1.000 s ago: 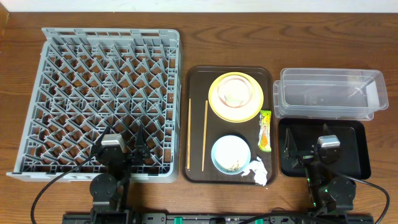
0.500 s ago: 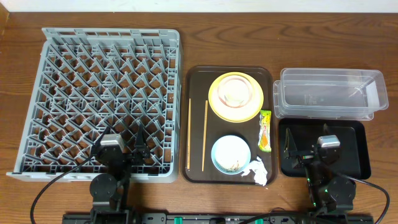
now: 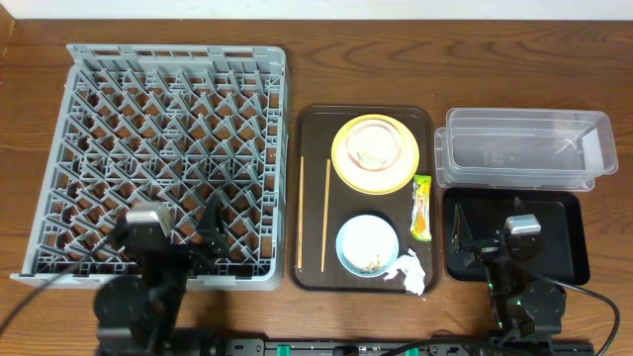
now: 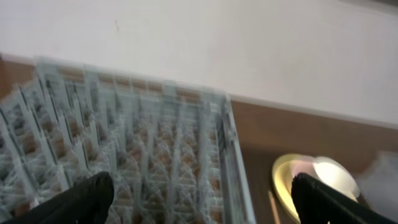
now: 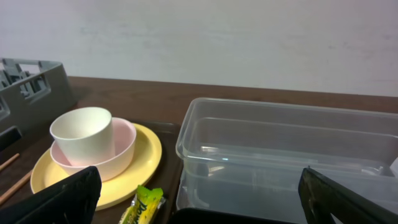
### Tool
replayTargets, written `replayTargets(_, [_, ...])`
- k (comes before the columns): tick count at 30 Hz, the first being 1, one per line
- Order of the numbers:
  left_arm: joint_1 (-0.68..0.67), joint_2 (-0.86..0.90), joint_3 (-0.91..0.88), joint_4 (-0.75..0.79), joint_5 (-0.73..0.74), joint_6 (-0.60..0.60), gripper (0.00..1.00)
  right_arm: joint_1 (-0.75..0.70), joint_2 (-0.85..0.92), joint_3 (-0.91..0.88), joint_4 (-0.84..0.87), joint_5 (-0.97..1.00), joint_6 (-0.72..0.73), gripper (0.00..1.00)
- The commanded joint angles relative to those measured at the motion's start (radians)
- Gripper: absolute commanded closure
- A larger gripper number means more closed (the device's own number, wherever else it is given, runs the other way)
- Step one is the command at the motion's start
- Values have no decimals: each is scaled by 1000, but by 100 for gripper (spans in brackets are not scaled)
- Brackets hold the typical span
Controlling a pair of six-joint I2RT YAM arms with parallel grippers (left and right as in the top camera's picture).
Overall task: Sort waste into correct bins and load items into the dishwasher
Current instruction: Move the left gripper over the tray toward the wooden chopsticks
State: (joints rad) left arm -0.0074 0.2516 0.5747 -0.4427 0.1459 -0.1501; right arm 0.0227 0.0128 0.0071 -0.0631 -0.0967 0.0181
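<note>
Grey plastic dish rack point(image 3: 168, 119) stands on the tabletop with no dishes in it, seen from overhead. Change noted: the left end effector point(image 3: 170, 227) has shifted leftward over the rack's near edge and looms larger, apparently lifted. It is spread wide and holds nothing. The right end effector point(image 3: 499, 239) has not moved; it sits over the black tray point(image 3: 566, 259), also spread wide and empty.

Nothing is sorted yet. The napkin point(image 3: 410, 272), wrapper point(image 3: 421, 208), blue bowl point(image 3: 368, 242), chopsticks point(image 3: 326, 213) and yellow plate point(image 3: 346, 170) all lie on the brown tray point(image 3: 307, 129). Judgement: the left arm is only setting out, so the task is at its beginning.

Left wrist view is motion-blurred, with the fingers point(image 4: 87, 199) parted above the rack.

Right wrist view shows the white cup point(image 5: 82, 134) inside the pink bowl point(image 5: 123, 148) on the plate, with the clear tub point(image 5: 280, 155) empty beside it.
</note>
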Motion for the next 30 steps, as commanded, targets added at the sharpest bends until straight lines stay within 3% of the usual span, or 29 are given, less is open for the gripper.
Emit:
replayTargets(1, [0,220,251,-196,168,-18,7,-6,-2,-2,-5,2,11,1])
replayTargets(5, [0,494,542,-546,240,-17,7,-6,-2,-2,-5,2,11,1])
replayTargets(8, [0,634,648,-613,251,-59,7,-6,-2,-2,-5,2,11,1])
replayTargets(12, [0,763,667,-648,518,-174,9,-6,-2,-2,-5,2,11,1])
replayTargets(14, [0,816,667,-647,566,-187,23,-6,-2,-2,-5,2,11,1])
replayTargets(16, [-2,852,666,-660,567,-228,57,-6,-2,-2,-5,2,11,1])
replayTargets(19, [-32,877,663,-689,550,-236,73,-6,-2,-2,-5,2,11,1])
replayTargets(25, [-231,869,654,-708,183,-389,75,-6,-2,-2,-5,2,11,1])
replayTargets(30, [-539,889,647,-689,-220,-530,74,-6,-2,-2,-5,2,11,1])
